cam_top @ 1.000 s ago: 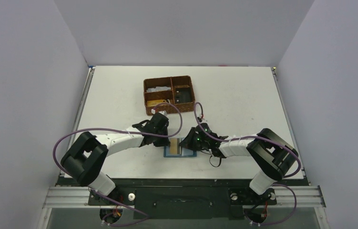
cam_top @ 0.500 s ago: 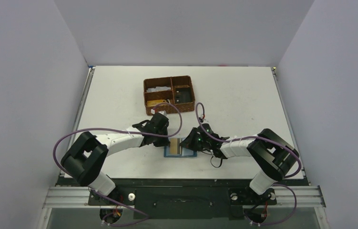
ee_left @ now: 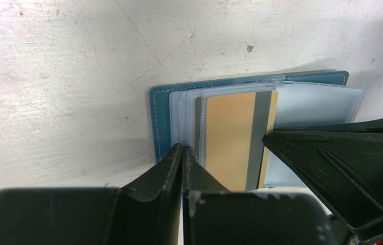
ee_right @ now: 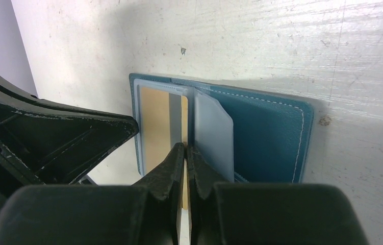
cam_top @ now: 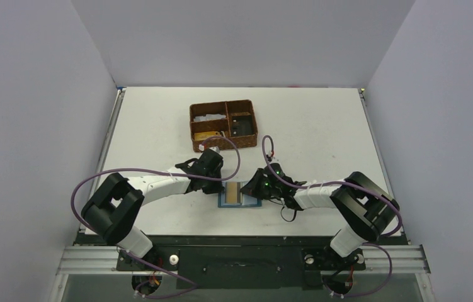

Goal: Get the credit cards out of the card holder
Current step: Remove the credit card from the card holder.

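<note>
1. In the last second the right jaws have closed fully on the edge of the tan card (ee_right: pixel 154 125), and that arm has eased slightly toward its own side.
2. The left jaws, shut, press at the edge of the open teal holder (ee_left: pixel 159 117), which lies on the table (cam_top: pixel 322 126) between the arms.
3. The card sits mostly inside its clear sleeve, so the extraction looks barely begun.
4. No brand or writing is readable; only a dark stripe shows.

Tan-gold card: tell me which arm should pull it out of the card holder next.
Right. The right hand is shut on the tan-gold card, ready to pull back. The left hand is shut at the far edge of the card holder, seemingly steadying it.
</note>
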`<state>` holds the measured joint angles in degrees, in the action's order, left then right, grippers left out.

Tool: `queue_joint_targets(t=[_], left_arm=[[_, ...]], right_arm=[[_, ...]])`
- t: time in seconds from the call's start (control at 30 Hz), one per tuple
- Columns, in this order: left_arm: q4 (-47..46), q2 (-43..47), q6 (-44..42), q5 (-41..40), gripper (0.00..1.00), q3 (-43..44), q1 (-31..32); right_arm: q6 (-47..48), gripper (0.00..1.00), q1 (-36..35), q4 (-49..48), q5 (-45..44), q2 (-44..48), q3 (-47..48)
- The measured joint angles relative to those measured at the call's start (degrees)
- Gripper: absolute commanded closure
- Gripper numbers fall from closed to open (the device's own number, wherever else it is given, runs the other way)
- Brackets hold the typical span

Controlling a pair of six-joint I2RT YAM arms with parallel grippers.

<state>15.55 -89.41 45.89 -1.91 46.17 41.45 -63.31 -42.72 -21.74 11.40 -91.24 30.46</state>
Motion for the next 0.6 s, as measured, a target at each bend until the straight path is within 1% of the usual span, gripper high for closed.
queue_joint_targets(t=[0.23, 0.53, 0.6], left_arm=[[0.0, 0.0, 0.0, 0.02, 1.0, 0.0, 0.0], [-0.02, 0.0, 0.02, 0.02, 1.0, 0.0, 0.0], [-0.02, 0.0, 0.02, 0.02, 1.0, 0.0, -0.02]], right_arm=[[0.61, 1.0, 0.0, 0.79, -0.46, 0.15, 0.0], [1.31, 0.96, 0.48, 1.95, -1.03, 1.22, -0.66], [1.31, 0.94, 0.72, 1.88, -1.01, 1.55, -1.07]])
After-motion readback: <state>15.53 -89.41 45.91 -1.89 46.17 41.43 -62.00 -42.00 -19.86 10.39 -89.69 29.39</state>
